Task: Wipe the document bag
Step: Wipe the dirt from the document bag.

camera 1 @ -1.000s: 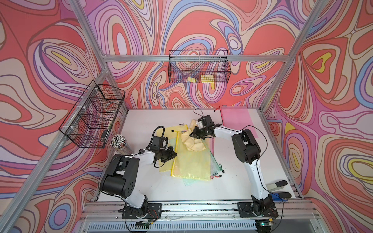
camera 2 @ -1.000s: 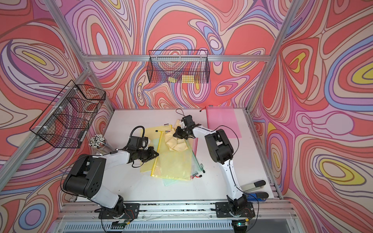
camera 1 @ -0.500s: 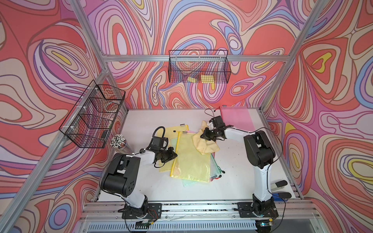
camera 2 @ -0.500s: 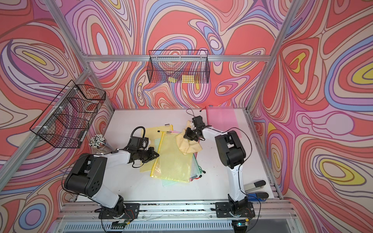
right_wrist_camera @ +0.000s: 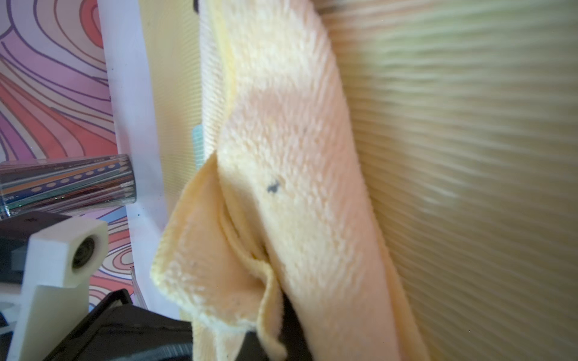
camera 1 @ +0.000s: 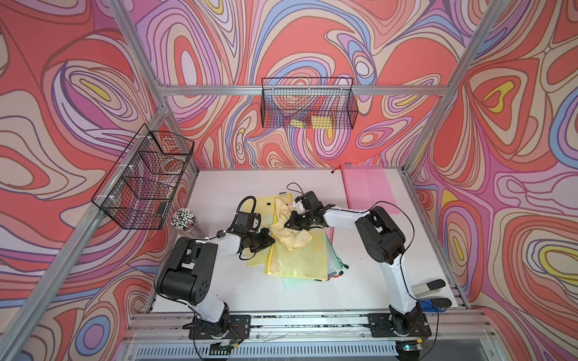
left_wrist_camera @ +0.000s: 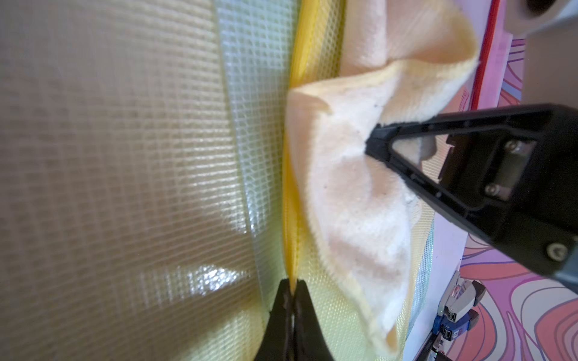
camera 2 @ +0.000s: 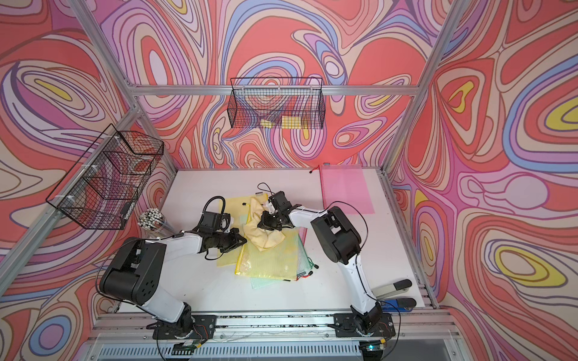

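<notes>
The yellow mesh document bag [camera 1: 300,259] lies mid-frame on the white table [camera 1: 250,293], unmoved. On its upper part the yellow cloth [camera 1: 292,237], pinched in the right gripper [camera 1: 289,223], has swept back leftward. The left gripper [camera 1: 271,241] stays clamped on the bag's zipper edge.

The document bag [camera 1: 297,259] is translucent yellow with a fine grid weave and a brighter yellow zip strip. The cloth [camera 1: 294,239] is pale cream-yellow with one small dark speck. Another bag [camera 1: 289,283] looks pale green, though little of it shows. A third bag [camera 1: 369,187] is pink. The table [camera 1: 250,297] is white, the wire baskets [camera 1: 308,106] are black, and the walls [camera 1: 312,47] swirl in coral, lilac, blue and yellow.
</notes>
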`<state>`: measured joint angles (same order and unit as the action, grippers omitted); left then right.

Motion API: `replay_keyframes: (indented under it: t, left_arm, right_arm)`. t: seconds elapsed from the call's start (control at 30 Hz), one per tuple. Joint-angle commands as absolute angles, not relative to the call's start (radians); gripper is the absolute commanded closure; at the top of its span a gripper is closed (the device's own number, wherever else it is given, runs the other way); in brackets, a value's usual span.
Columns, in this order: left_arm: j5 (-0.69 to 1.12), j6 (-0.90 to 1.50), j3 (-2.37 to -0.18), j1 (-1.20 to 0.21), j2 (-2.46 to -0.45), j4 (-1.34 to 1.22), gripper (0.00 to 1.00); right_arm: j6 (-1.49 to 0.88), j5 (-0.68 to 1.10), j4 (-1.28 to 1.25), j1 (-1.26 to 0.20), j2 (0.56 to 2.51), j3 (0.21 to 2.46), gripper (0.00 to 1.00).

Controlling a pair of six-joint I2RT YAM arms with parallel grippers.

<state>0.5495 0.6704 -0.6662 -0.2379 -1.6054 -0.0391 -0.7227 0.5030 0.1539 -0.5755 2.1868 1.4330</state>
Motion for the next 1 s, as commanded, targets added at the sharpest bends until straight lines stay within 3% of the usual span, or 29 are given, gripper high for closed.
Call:
replay_keyframes:
  t: [0.0,0.27,0.63,0.73,0.97]
  left_arm:
    - [0.542,0.678,-0.676,-0.242,-1.617,-0.028,1.00]
    - [0.543,0.680,-0.684,-0.242,-1.611,-0.022,1.00]
    - [0.545,0.682,-0.720,-0.257,-1.629,-0.004,1.00]
    - [0.545,0.681,-0.718,-0.258,-1.625,0.000,1.00]
    - [0.531,0.668,-0.724,-0.258,-1.612,0.021,1.00]
  right_arm:
    - [-0.668,0.415,0.229,-0.497,2.114,1.322,1.00]
    - [-0.639,0.400,0.242,-0.419,1.948,1.171,1.00]
    - [-0.804,0.498,0.110,-0.723,2.132,1.380,1.00]
    - [-0.882,0.536,-0.026,-0.709,2.147,1.296,1.00]
    - [-0.845,0.518,-0.029,-0.577,2.024,1.053,1.00]
